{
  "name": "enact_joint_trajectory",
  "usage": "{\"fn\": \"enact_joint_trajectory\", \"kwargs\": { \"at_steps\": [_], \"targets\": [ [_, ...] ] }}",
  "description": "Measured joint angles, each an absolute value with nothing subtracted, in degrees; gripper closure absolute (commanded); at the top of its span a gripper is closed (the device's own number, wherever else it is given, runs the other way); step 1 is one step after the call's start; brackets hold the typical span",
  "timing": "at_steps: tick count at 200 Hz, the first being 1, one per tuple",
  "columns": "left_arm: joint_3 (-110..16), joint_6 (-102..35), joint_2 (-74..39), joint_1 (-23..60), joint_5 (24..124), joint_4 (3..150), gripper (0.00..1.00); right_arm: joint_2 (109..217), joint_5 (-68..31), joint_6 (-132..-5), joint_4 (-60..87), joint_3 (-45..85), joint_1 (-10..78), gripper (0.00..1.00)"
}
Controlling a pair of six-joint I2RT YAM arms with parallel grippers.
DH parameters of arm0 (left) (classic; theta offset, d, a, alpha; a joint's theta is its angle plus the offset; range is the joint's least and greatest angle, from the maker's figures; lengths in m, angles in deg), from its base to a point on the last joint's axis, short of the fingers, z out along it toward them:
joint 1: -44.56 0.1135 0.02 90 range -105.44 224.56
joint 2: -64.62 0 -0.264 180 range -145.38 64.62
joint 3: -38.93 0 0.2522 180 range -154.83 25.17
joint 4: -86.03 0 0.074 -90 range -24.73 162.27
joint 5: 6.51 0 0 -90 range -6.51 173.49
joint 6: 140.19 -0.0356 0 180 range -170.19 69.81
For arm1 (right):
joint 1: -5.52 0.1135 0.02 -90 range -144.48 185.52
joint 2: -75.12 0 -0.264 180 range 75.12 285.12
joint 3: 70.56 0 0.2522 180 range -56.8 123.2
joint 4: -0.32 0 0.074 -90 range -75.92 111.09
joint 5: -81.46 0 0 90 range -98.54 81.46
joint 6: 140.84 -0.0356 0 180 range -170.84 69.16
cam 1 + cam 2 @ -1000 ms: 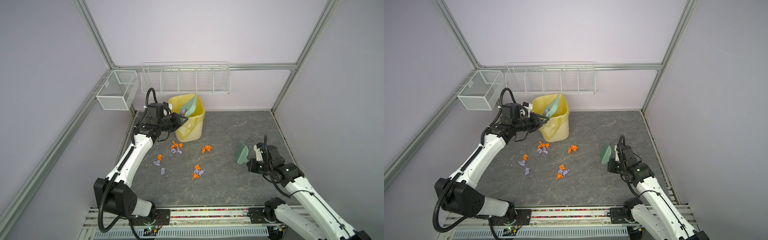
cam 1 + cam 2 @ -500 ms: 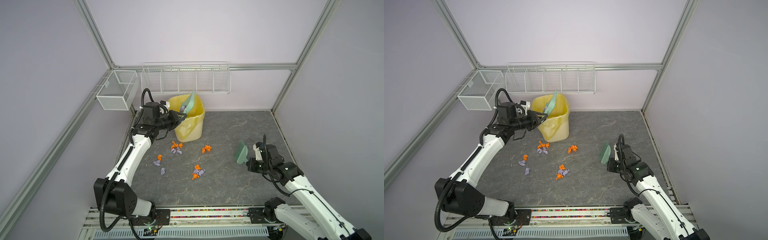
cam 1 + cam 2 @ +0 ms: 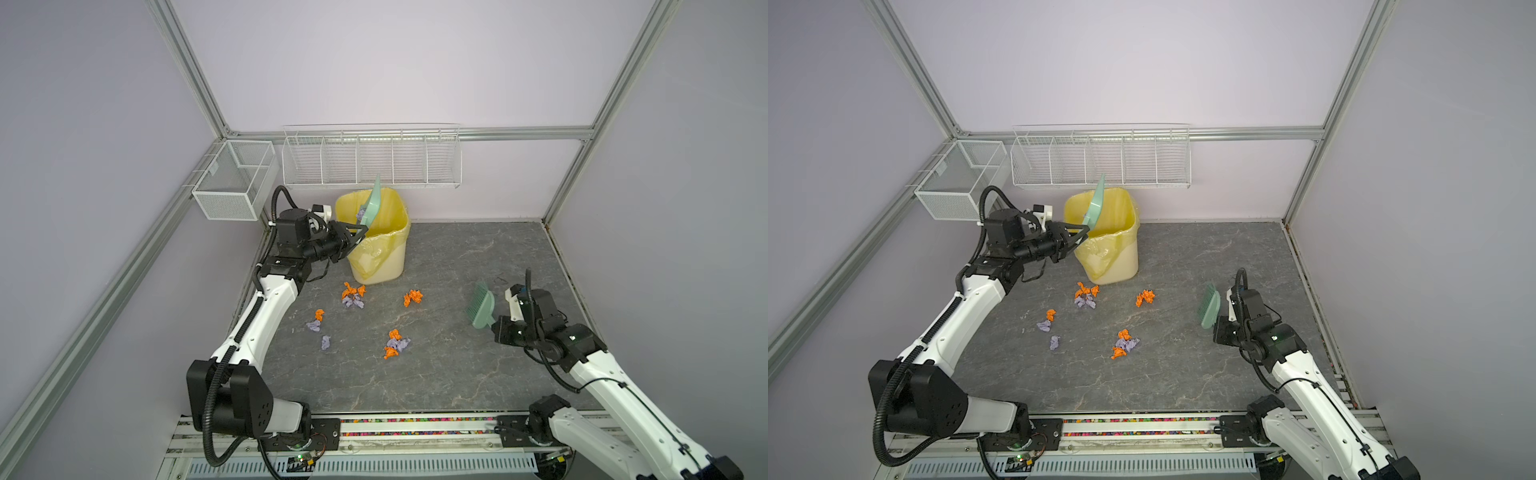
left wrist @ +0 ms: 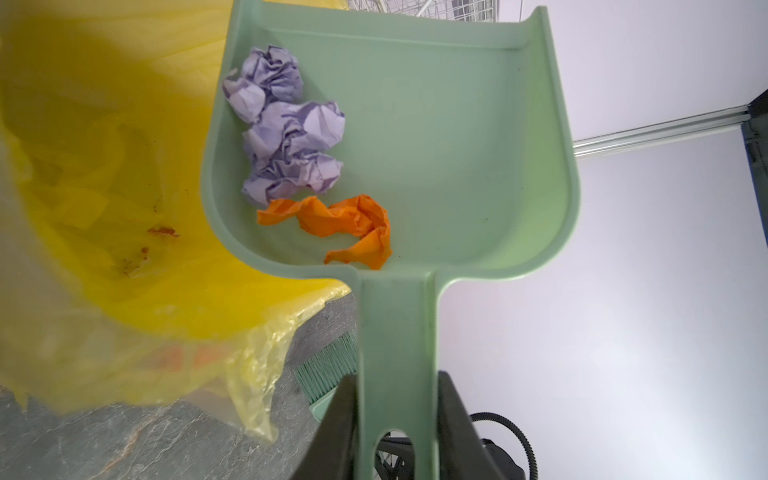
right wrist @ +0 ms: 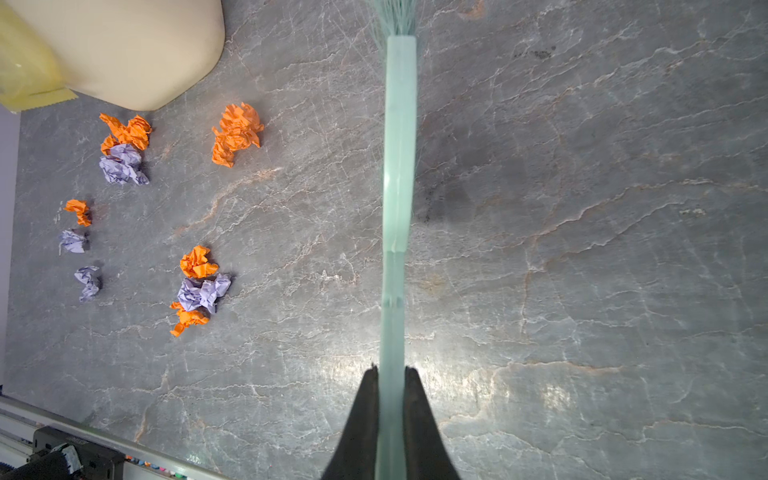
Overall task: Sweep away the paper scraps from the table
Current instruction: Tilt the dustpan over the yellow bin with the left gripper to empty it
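Note:
My left gripper [image 3: 360,231] [image 4: 395,378] is shut on the handle of the mint-green dustpan [image 3: 371,204] [image 4: 415,137], held tilted over the yellow-lined bin [image 3: 376,237]. In the pan lie lilac paper scraps [image 4: 286,133] and an orange one [image 4: 345,224]. Several orange and lilac paper scraps [image 3: 353,295] [image 3: 412,297] [image 3: 395,343] [image 5: 199,286] lie on the dark grey table [image 3: 457,374] in front of the bin. My right gripper [image 3: 494,326] [image 5: 391,370] is shut on the mint-green brush [image 3: 481,309] [image 5: 398,166], held above the table's right side.
A white wire rack [image 3: 370,160] hangs on the back wall just above the bin, and a mesh basket [image 3: 232,185] hangs at the back left. The silver frame [image 3: 415,419] edges the table's front.
My left arm has lifted the dustpan higher and tipped it steeper over the bin. The right arm with the brush has barely moved.

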State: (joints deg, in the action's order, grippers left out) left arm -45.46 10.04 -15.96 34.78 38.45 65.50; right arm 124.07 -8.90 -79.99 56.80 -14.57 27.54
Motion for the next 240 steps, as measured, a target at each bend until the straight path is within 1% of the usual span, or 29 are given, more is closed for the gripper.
{"fn": "enact_joint_trajectory", "kwargs": {
  "at_steps": [42, 132, 165, 207, 240],
  "targets": [
    [-40.92, 17.69, -15.94, 36.35, 35.46, 74.83, 1.00, 123.15, -7.90, -80.01, 57.46, -14.57, 27.83, 0.93],
    [-35.15, 32.16, -15.98, 37.44, 33.16, 92.06, 1.00, 123.70, -7.26, -80.01, 58.44, -13.91, 28.85, 0.93],
    [-31.65, 41.34, -17.44, 37.53, 33.03, 103.92, 1.00, 124.51, -7.24, -80.01, 58.36, -13.06, 29.44, 0.93],
    [-28.76, 56.11, -23.11, 37.53, 33.71, 123.77, 1.00, 125.10, -6.87, -80.23, 58.29, -12.97, 30.19, 0.93],
    [-28.02, 61.34, -24.48, 37.53, 34.19, 130.57, 1.00, 125.23, -6.78, -80.51, 58.25, -12.97, 30.56, 0.93]
  ]
}}
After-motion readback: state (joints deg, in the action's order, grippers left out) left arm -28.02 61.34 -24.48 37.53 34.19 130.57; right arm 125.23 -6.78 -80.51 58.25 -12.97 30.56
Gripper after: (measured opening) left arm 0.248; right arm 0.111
